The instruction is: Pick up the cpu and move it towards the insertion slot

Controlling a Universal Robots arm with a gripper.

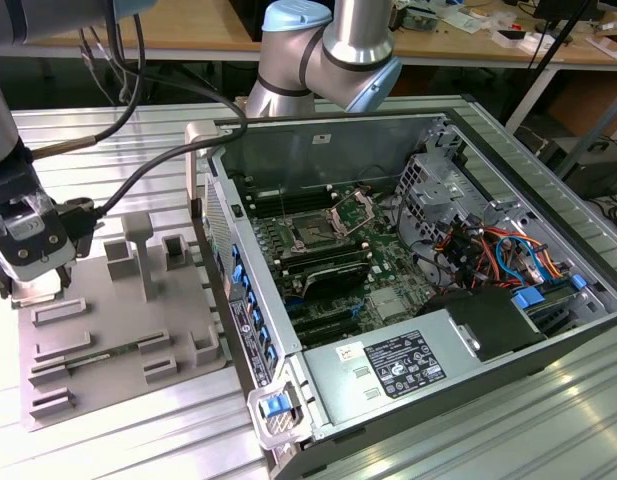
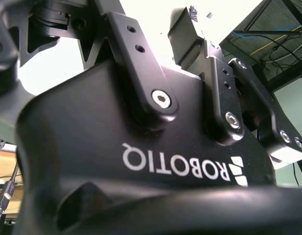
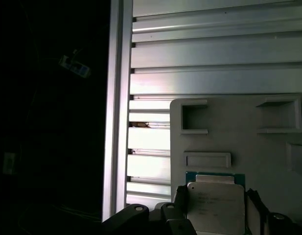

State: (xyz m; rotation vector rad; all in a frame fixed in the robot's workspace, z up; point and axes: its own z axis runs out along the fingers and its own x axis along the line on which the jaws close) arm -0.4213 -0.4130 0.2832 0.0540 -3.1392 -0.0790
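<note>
In the first wrist view the cpu, a flat square chip with a pale silvery top and a green edge, is held above the grey plastic tray. My gripper has a dark finger tight against each side of it, shut on the cpu. The exterior view places the gripper low over the tray's corner at that view's far left. The insertion slot sits on the motherboard inside the open computer case, well off toward the exterior view's right, with its metal bracket hinged up.
The case's upright wall stands between the tray and the motherboard. Raised blocks rise from the tray. Inside the case are a drive cage, coloured cables and a power supply. Ribbed aluminium table surrounds everything.
</note>
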